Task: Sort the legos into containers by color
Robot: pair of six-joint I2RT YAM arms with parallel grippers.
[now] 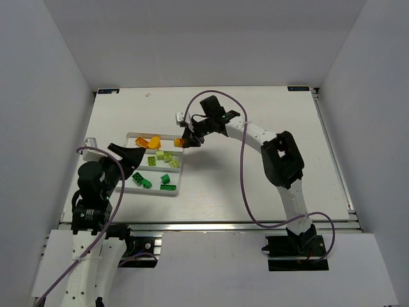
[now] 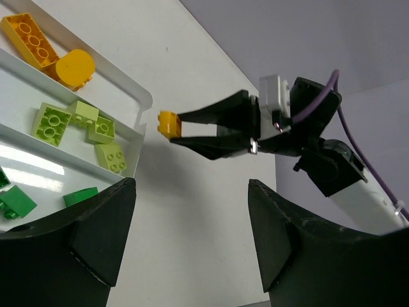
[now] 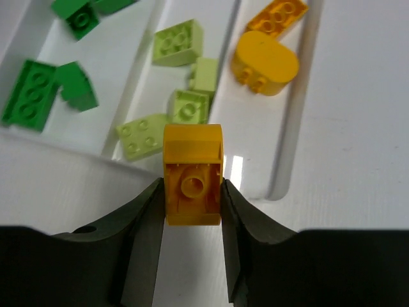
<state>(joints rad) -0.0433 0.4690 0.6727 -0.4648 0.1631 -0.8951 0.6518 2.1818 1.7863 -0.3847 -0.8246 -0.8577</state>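
Near the tray's (image 3: pixel 296 109) corner, right jaws pinch an orange brick (image 3: pixel 192 174).

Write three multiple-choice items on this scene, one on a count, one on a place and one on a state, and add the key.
1. How many lime bricks lie in the tray?
A) one B) four C) seven

2. Seen from the top camera, the rounded yellow piece lies in which compartment?
A) nearest the arm bases B) the middle C) the farthest

3. The right pincer is:
A) wide open and empty B) shut tight on nothing C) shut on a small orange brick

Key:
1 B, four show in both wrist views.
2 C, it lies beside the long orange brick in the far compartment.
3 C, the brick is clamped from both sides.
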